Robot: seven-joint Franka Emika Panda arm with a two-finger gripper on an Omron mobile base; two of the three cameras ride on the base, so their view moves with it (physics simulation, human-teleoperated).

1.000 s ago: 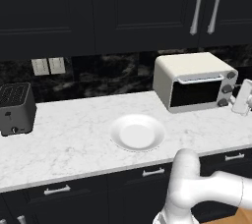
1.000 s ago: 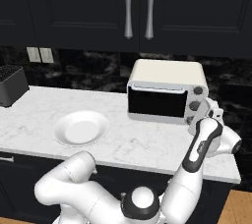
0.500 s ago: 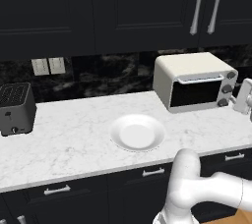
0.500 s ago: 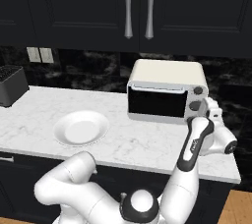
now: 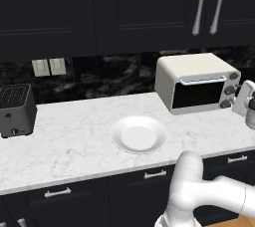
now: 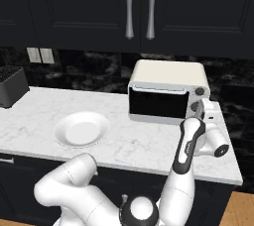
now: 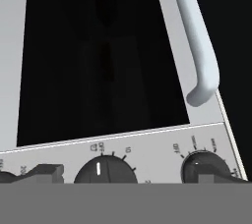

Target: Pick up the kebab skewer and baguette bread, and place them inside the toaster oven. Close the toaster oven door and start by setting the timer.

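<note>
Marble counter, toaster oven knobs probably just before tool

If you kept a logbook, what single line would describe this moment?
toaster oven door: closed | gripper: open, at the knobs | plate: bare

White glossy arm, rounded tube segments w/ bulbous joints. White ball-shaped joint cap at base w/ dark ring around it. Forearm link has dark underside strip w/ faint pale marking. White blocky hand, grey cylindrical end. 2 dark finger tips in hand view.
</note>
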